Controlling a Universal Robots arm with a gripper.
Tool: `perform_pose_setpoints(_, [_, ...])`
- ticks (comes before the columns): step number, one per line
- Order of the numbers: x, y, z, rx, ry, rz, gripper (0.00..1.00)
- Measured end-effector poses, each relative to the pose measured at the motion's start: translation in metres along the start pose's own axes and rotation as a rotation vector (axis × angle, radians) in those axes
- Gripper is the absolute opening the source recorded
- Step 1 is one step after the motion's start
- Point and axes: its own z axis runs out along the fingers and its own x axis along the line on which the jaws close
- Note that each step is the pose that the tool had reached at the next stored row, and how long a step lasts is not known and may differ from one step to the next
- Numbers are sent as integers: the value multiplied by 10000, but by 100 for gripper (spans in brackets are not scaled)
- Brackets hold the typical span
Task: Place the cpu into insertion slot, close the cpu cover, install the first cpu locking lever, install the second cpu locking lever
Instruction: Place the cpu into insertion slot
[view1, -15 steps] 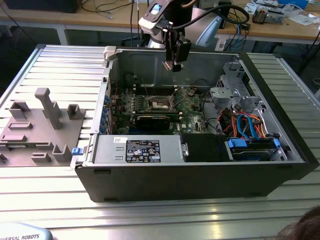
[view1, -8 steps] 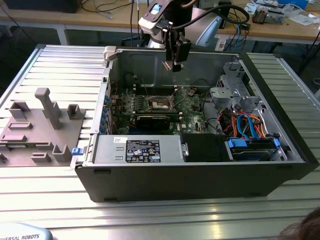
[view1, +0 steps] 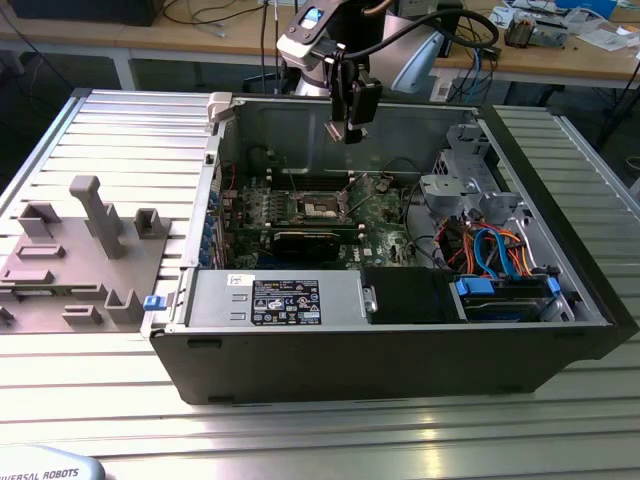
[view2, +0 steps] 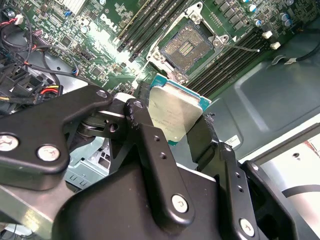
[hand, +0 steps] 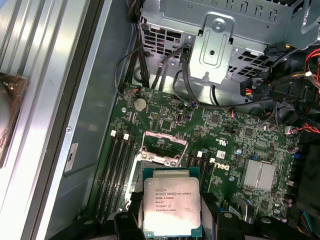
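Observation:
My gripper (view1: 349, 128) hangs high over the open computer case, above the green motherboard (view1: 375, 215). It is shut on the cpu (view2: 175, 107), a flat square chip with a silver-grey top, gripped at two opposite edges by the black fingers (view2: 147, 140). In the first wrist view the cpu (hand: 171, 200) sits between the fingers of the gripper (hand: 172, 225). The insertion slot (view2: 186, 46) lies open and bare below, dark with a silvery rim, also seen in the exterior view (view1: 320, 207). The cpu cover (hand: 164, 146) stands raised at the slot's edge, and the chip hides much of the slot there.
Long black memory slots (hand: 117, 170) flank the socket. A metal drive cage (view1: 455, 170) and coloured cables (view1: 490, 245) fill the exterior view's right of the case. The power supply (view1: 280, 298) lines the front. A grey fixture (view1: 80, 250) stands outside on the exterior view's left.

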Motion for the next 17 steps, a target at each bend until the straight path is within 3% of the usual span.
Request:
perform_pose_setpoints(10, [0,-1,2,1,-3,54,54])
perform_pose_setpoints(17, [0,-1,3,14,-34,490,54])
